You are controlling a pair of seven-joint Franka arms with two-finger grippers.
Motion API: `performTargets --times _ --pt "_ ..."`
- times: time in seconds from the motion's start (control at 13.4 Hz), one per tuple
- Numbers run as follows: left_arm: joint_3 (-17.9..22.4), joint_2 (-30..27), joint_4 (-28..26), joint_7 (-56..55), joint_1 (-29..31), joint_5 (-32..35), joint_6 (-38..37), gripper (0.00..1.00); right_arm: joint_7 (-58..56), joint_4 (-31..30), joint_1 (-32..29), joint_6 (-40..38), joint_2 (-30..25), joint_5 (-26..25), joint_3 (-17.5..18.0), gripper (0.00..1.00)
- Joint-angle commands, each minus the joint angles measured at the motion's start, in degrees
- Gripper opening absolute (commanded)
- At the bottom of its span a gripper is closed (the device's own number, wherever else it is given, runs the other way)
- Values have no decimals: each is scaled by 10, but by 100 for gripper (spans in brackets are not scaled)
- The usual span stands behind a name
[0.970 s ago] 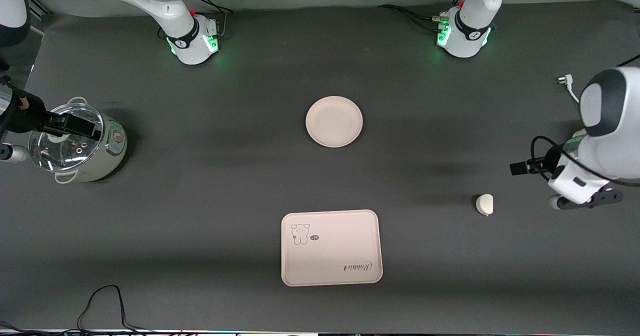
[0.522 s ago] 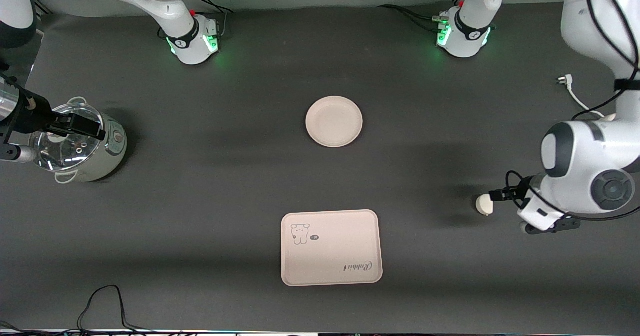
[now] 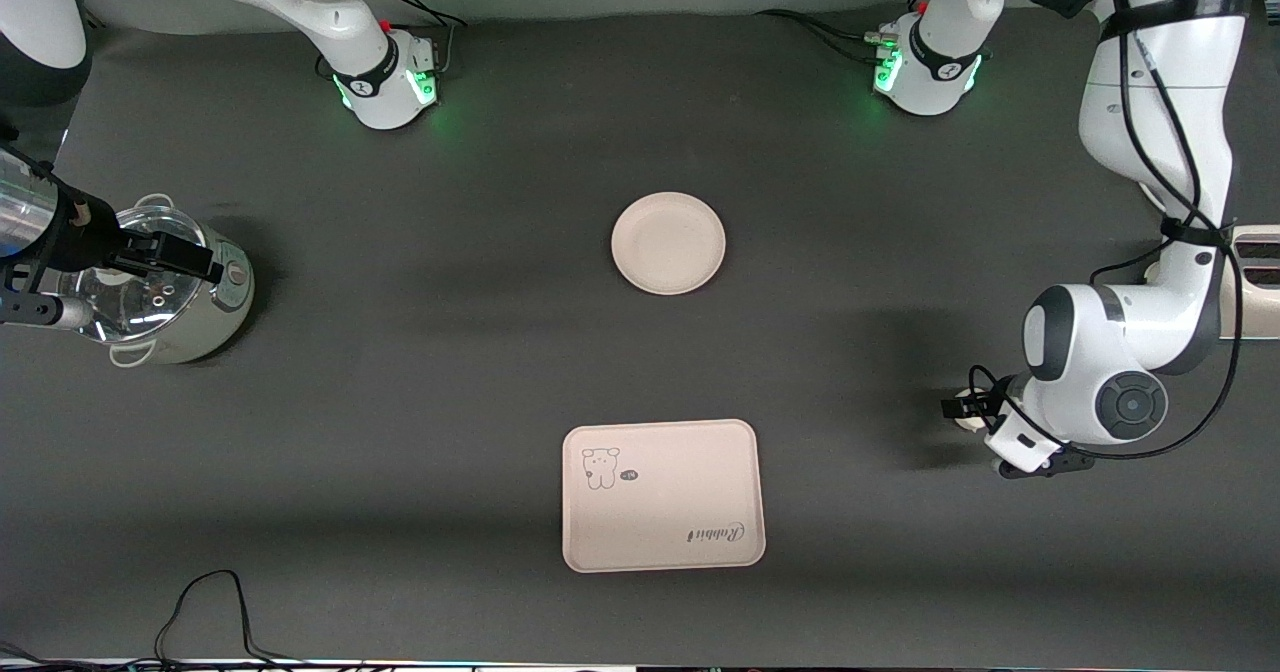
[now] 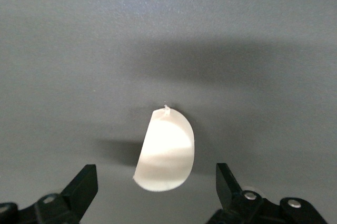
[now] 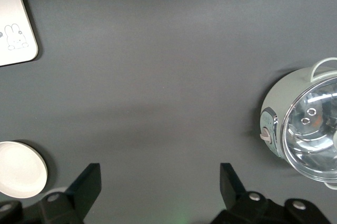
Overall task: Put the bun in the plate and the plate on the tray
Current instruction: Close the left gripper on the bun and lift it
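A dark grey matte table fills the front view, with a pale wall strip along its top edge and the two arm bases lit green there. A black cable loops on the surface at the edge nearest the front camera.

The plate lies empty near the table's middle. The tray, with its cartoon animal and "Rabbit" lettering, lies nearer to the front camera than the plate and well apart from it, with nothing on it. The bun rests on the bare table toward the left arm's end, well apart from both plate and tray.

The left gripper hangs over the bun, and in the front view it covers most of it. The left wrist view shows what that view hides: the bun lies between the black fingertips, which stand wide apart with clear table showing on each side of it, touching neither.

The right gripper waits over a pale green pot with a glass lid at the right arm's end of the table. The right wrist view shows its jaws wide apart with nothing between them, over bare table beside the pot, and it also catches a corner of the tray and most of the plate.
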Motion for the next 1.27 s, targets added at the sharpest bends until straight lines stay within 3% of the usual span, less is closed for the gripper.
performTargets --times 0.0,0.22,0.52,0.6,1.19 --pt "2 -3 -13 -10 -7 3 7 98 23 -9 5 5 -11 -9 -1 100" --pt "2 -3 -25 -9 -7 2 20 88 30 -9 5 4 -12 -5 -1 100" --pt "2 -4 -26 -9 -9 2 20 36 50 -9 7 14 -7 -3 1 100" --pt "2 -5 -26 -9 -8 2 19 30 50 -8 7 16 -7 -2 1 100" --pt "2 -141 -24 -12 -8 2 -134 32 43 -11 14 34 -2 5 0 100"
